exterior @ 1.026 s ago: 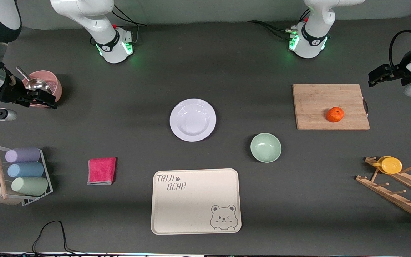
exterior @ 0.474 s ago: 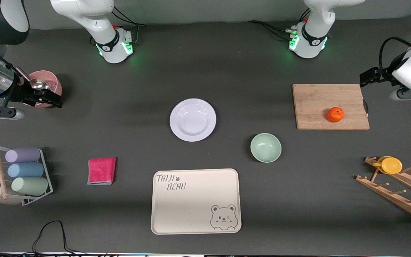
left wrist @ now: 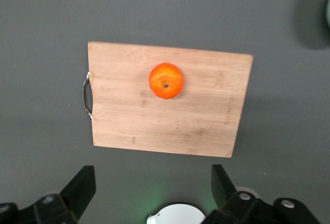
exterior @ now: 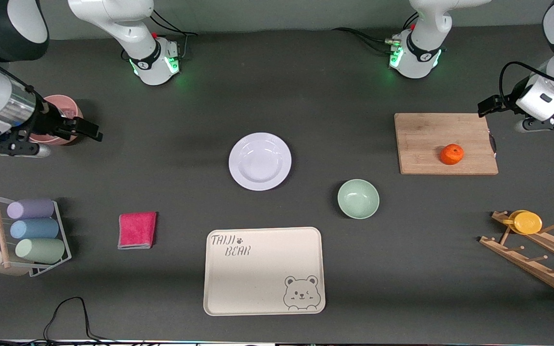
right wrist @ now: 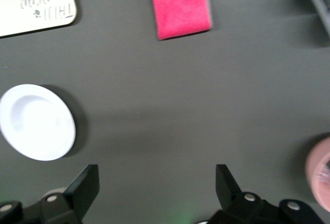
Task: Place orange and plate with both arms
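Observation:
The orange [exterior: 451, 154] [left wrist: 166, 80] rests on a wooden cutting board [exterior: 431, 139] [left wrist: 170, 121] toward the left arm's end of the table. The white plate [exterior: 259, 161] [right wrist: 36, 122] lies flat at mid-table. My left gripper [exterior: 541, 126] [left wrist: 153, 185] hangs open and empty in the air over the table by the board's handle end. My right gripper [exterior: 17, 148] [right wrist: 155, 184] is open too, with nothing in it, up over the pink bowl [exterior: 63, 108] at the right arm's end.
A pale green bowl [exterior: 358, 198] sits nearer the camera than the plate. A cream bear tray [exterior: 263, 270] lies at the front. A pink cloth [exterior: 137, 230], a rack of cups [exterior: 31, 229] and a wooden peg rack [exterior: 536, 254] with a yellow cup [exterior: 527, 222] stand by.
Both wrists have swung inward toward the table's middle. The right wrist now covers more of the pink bowl. The orange and plate have not moved.

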`<move>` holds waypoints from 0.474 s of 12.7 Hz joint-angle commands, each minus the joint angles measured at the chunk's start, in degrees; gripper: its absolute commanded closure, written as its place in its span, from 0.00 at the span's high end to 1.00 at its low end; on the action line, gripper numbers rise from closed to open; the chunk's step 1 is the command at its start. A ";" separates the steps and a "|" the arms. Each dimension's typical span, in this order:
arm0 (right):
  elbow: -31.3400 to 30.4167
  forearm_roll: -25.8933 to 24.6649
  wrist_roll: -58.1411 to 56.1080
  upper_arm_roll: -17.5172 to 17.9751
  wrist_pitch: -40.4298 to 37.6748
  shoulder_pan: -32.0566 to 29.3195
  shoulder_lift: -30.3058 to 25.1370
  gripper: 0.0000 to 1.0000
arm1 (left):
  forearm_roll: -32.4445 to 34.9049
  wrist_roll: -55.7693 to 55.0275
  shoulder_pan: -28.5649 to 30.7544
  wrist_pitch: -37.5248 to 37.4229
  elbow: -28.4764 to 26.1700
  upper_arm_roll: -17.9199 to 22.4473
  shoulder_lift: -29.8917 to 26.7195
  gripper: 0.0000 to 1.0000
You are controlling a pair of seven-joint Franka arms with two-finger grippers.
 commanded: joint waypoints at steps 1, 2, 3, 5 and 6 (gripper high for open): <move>-5.68 5.82 -0.02 0.30 4.45 -0.43 -2.14 1.00 | 0.41 0.75 0.69 5.03 -7.09 -0.33 -3.97 1.00; -6.57 7.93 -0.02 0.30 5.60 -0.42 -1.97 1.00 | 0.41 0.75 0.69 6.35 -8.41 -0.33 -3.88 1.00; -7.01 9.86 -0.02 0.39 6.30 -0.42 -1.62 1.00 | 0.41 0.75 0.78 8.88 -10.25 -0.33 -3.88 1.00; -7.10 14.86 -0.02 0.39 5.70 -0.34 -0.22 1.00 | 0.41 0.75 0.78 16.08 -13.76 -0.33 -2.49 1.00; -7.19 18.20 -0.02 0.39 5.70 -0.34 0.84 1.00 | 0.41 0.75 0.78 21.08 -15.00 -0.24 -0.12 1.00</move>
